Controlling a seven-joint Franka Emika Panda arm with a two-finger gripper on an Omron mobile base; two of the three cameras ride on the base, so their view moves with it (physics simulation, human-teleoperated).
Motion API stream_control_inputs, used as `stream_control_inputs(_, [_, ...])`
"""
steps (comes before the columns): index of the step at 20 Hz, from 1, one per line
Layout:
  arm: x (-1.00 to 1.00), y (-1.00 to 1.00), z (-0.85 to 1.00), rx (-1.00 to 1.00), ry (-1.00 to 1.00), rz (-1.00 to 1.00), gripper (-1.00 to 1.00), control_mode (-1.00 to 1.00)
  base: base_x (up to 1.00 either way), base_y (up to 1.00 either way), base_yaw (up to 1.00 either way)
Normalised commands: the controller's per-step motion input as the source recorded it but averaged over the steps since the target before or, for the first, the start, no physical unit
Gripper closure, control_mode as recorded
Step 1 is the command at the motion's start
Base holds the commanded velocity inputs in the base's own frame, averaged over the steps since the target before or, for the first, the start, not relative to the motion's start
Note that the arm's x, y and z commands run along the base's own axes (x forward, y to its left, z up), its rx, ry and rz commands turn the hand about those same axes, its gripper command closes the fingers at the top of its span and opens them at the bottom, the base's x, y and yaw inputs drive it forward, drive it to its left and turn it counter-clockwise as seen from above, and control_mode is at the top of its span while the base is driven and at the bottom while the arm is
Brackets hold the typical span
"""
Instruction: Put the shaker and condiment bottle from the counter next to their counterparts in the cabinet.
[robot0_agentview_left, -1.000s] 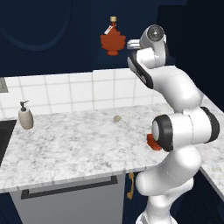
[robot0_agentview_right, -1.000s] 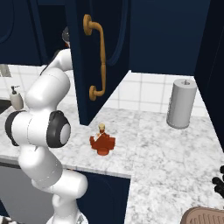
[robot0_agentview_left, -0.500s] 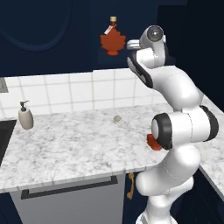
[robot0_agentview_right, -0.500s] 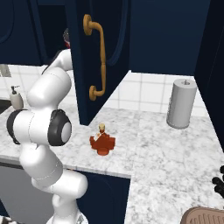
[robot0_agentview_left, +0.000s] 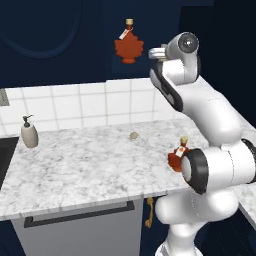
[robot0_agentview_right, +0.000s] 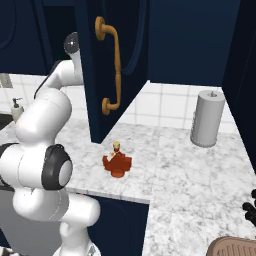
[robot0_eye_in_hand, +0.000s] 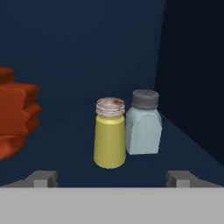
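Observation:
In the hand view the yellow-green shaker (robot0_eye_in_hand: 109, 136) stands upright on the cabinet shelf (robot0_eye_in_hand: 65, 168), touching the pale blue-grey shaker (robot0_eye_in_hand: 143, 124) on its right. A red-orange leaf bottle (robot0_eye_in_hand: 15, 119) stands to the left on the same shelf, and shows in the cabinet (robot0_agentview_left: 60, 40) as the leaf bottle (robot0_agentview_left: 128, 45). My gripper (robot0_eye_in_hand: 112, 178) is open, its fingertips (robot0_eye_in_hand: 41, 178) wide apart and short of the shaker, touching nothing. The condiment bottle (robot0_agentview_right: 117, 161) stands on the counter, partly behind my arm as the condiment bottle (robot0_agentview_left: 177, 156).
The open cabinet door (robot0_agentview_right: 120, 75) with its brass handle (robot0_agentview_right: 112, 65) hangs beside my arm. A soap dispenser (robot0_agentview_left: 29, 133) stands at the counter's back left, a small round item (robot0_agentview_left: 134, 135) mid-counter, and a paper towel roll (robot0_agentview_right: 207, 118) at the right.
The jaws have gone from shut to wide open, and the shaker stands free on the shelf. The arm has drawn back a little from the cabinet.

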Motion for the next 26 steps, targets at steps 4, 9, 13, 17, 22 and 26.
stream_control_inputs(4, [-0.98, 0.04, 0.00, 0.00, -0.09, 0.14, -1.00, -1.00, 0.00, 0.00, 0.00])
stream_control_inputs(9, [-0.84, 0.73, -0.04, -0.05, -0.01, 0.03, -1.00, -1.00, 0.00, 0.00, 0.00])
stream_control_inputs(13, [-0.76, 1.00, -0.16, -0.06, 0.00, -0.31, -1.00, -1.00, 0.00, 0.00, 0.00])
stream_control_inputs(17, [-0.99, 0.70, -0.14, 0.00, 0.00, -0.40, -1.00, -1.00, 0.00, 0.00, 0.00])
stream_control_inputs(22, [-1.00, 0.18, -0.17, 0.11, 0.00, -0.48, -1.00, -1.00, 0.00, 0.00, 0.00])
stream_control_inputs(26, [-0.81, 0.00, -0.26, 0.23, 0.00, -0.46, -1.00, -1.00, 0.00, 0.00, 0.00])
